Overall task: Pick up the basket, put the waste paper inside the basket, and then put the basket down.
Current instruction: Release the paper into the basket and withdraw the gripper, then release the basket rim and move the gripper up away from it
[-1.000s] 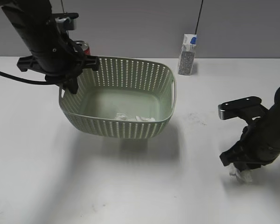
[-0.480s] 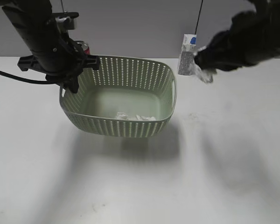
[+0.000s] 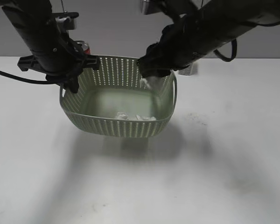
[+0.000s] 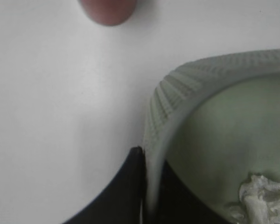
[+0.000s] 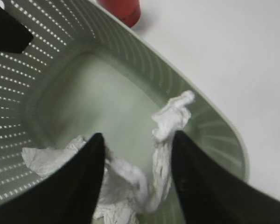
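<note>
While a second ago my right gripper (image 3: 149, 79) was low over the table far out to the right, pinching the last wad of waste paper (image 5: 170, 119), it has since swung up and across and now hangs over the right end of the basket (image 3: 98, 125), with that wad dangling just below my fingertips and inside the rim. In the right wrist view my two fingers (image 5: 77, 186) stand apart, with the wad lying against the inner face of the right one, so I judge the grip is letting go, though I cannot tell whether the paper has fully left me. Beneath and slightly left of that gripper, more crumpled paper (image 3: 135, 117) already lies on the basket floor. My left gripper (image 4: 147, 196) is clamped on the basket wall at its left end, one finger outside and one inside, holding the basket raised off the table (image 3: 130, 186) with its shadow underneath. Beyond that gripper stands a red can (image 3: 83, 47). Since no paper shows on the table now, I judge the filling step is nearly finished, and what remains is lowering the basket.
</note>
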### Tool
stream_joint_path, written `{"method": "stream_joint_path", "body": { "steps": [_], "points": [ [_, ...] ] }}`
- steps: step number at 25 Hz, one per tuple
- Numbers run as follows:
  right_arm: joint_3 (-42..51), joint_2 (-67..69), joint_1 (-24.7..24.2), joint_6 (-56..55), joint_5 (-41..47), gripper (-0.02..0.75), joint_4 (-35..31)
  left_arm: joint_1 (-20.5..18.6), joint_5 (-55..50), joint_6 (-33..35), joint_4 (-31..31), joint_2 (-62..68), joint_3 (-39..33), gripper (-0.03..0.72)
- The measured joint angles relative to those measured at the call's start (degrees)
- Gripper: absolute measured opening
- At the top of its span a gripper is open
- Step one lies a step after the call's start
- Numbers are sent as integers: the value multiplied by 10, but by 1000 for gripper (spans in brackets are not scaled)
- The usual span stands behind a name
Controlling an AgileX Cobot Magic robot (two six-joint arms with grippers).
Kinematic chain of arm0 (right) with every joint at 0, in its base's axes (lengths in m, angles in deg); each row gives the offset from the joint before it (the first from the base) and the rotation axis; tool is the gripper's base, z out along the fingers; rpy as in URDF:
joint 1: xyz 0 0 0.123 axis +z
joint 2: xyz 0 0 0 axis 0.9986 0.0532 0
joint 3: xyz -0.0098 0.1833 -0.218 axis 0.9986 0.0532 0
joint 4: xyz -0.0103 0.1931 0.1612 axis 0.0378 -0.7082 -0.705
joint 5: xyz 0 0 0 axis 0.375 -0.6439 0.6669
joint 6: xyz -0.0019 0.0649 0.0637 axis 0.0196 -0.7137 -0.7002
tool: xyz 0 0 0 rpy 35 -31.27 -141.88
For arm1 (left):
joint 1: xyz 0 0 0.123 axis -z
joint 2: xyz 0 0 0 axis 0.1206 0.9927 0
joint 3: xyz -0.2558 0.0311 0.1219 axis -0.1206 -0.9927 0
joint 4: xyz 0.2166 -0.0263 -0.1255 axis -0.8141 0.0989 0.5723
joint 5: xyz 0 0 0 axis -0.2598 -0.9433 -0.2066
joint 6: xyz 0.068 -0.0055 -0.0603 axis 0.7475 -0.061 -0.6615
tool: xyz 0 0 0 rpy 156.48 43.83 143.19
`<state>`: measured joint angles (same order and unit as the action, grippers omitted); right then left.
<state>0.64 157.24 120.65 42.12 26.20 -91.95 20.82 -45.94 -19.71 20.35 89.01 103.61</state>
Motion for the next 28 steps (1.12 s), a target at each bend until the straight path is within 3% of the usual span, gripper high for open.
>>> {"method": "stream_joint_path", "body": {
  "steps": [4,7,10,14,24,28],
  "points": [
    [-41,45,0,0,38,538,-5,3,0,0,0,0,0,0],
    [-55,48,0,0,51,646,-6,6,0,0,1,0,0,0],
    [-78,48,-3,-33,97,649,15,7,0,0,3,0,0,0],
    [-116,48,-26,-83,198,632,109,8,-5,-1,26,0,0,0],
    [-122,-19,-226,-95,291,598,130,9,-11,-1,49,0,0,0],
    [-99,-86,-284,-86,325,594,143,9,-3,-1,66,0,0,0]
  ]
}}
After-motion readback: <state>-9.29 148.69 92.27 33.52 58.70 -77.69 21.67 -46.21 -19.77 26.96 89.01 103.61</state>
